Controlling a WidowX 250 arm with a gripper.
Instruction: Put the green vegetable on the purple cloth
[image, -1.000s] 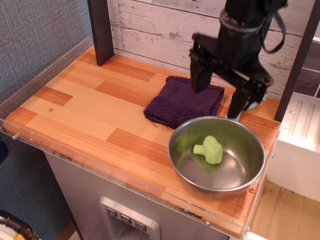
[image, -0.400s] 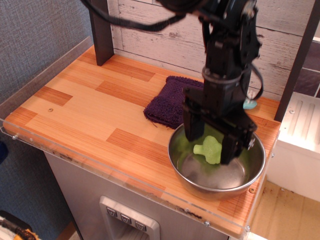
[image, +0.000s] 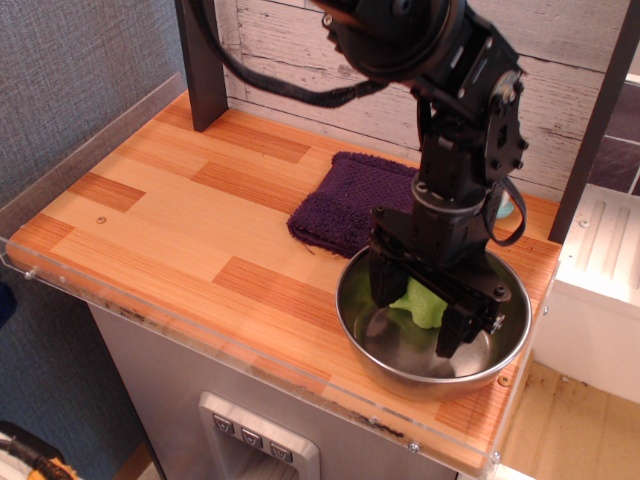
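Observation.image looked down on a wooden table with a clear plastic edge. A steel bowl stood at the near right corner. The black arm reached straight down into it from above. The gripper was inside the bowl with its jaws spread, one finger on the left of the broccoli and the other on its right. The broccoli sat between them near the middle of the bowl, only partly visible behind the fingers. The jaws appeared released and not yet closed on it, though whether either finger touched the broccoli could not be told from this angle. The cloth lay flat on the table just behind the bowl, its near edge next to the bowl's rim and its right part hidden by the arm. A bit of a teal object showed behind the arm, near the wall.
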